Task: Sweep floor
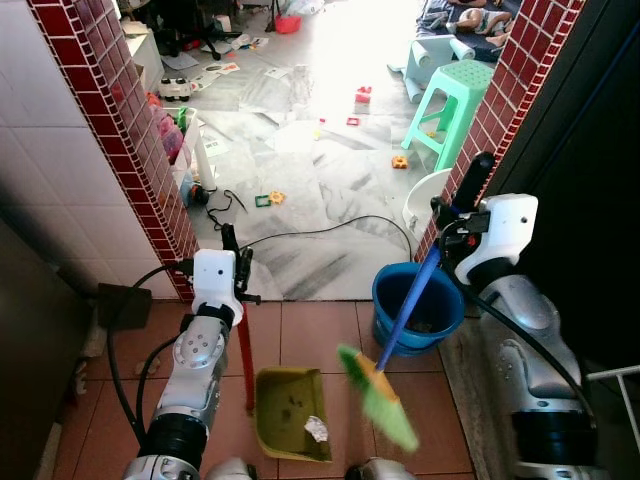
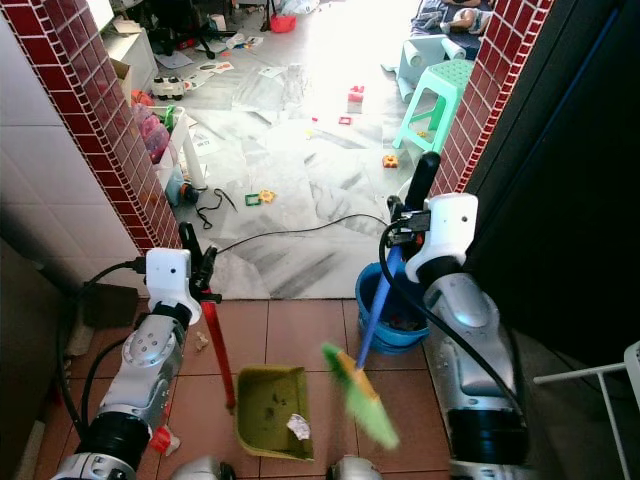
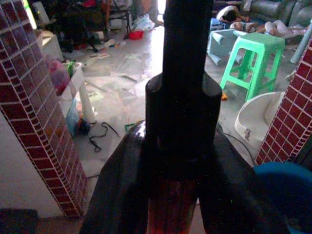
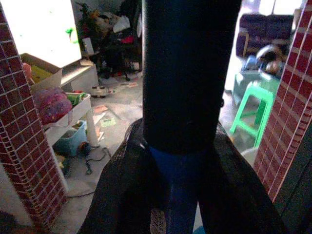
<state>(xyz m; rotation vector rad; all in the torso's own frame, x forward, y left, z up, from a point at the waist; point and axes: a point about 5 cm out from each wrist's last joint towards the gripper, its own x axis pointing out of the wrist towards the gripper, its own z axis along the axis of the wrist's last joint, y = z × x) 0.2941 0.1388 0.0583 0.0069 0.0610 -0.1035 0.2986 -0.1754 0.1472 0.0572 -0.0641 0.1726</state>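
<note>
broom head (image 1: pixel 378 398): motion-blurred | bucket (image 1: pixel 400 330) contents: indistinct

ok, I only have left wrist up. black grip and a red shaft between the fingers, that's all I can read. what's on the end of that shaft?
Observer: A yellow-green dustpan, resting on the terracotta tiles in front of the robot. The left gripper is shut on its red handle.
Operator: anything in the pan yet?
Observer: Yes, one small crumpled white scrap near its front edge.
Operator: and the right arm?
Observer: The right gripper is shut on the blue broom handle; the green broom head sits just right of the pan, blurred.
Operator: I see a blue edge bottom right. what is it?
Observer: A blue bucket on the floor by the right brick pillar, behind the broom.
</note>
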